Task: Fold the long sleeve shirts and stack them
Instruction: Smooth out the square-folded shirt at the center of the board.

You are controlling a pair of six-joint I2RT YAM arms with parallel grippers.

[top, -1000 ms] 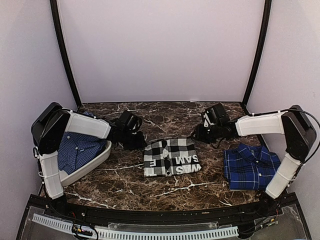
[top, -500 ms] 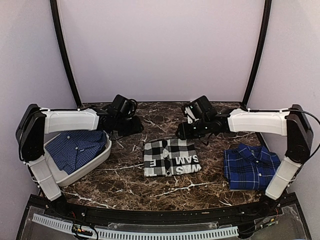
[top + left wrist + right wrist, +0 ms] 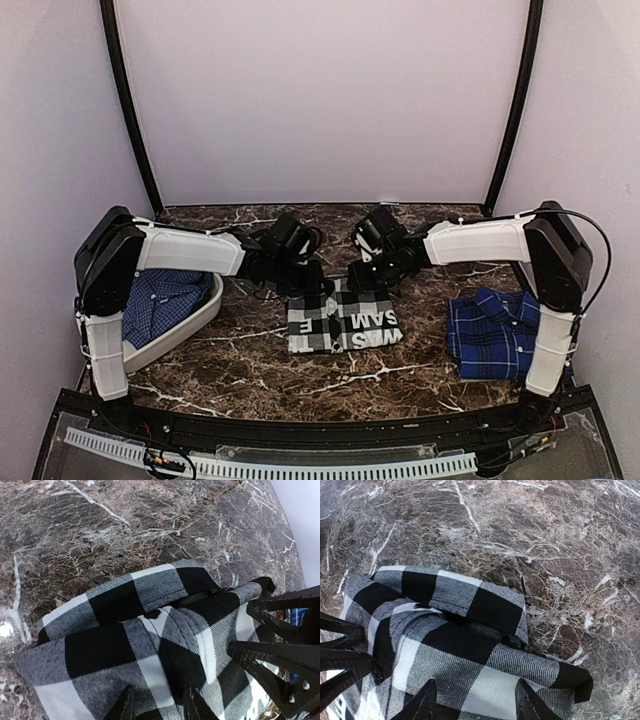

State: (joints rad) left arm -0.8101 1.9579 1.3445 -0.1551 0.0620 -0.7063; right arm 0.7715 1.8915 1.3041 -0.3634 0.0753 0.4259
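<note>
Checked shirt (image 3: 343,315), black-and-white, folded flat, white lettering, left jaws and right jaws parted above its collar, holding nothing

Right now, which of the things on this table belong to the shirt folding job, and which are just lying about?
Job:
- black-and-white checked shirt, centre
- dark blue plaid shirt, right
- blue checked shirt, in the bin at left

Just there:
- white bin
- marble table
</note>
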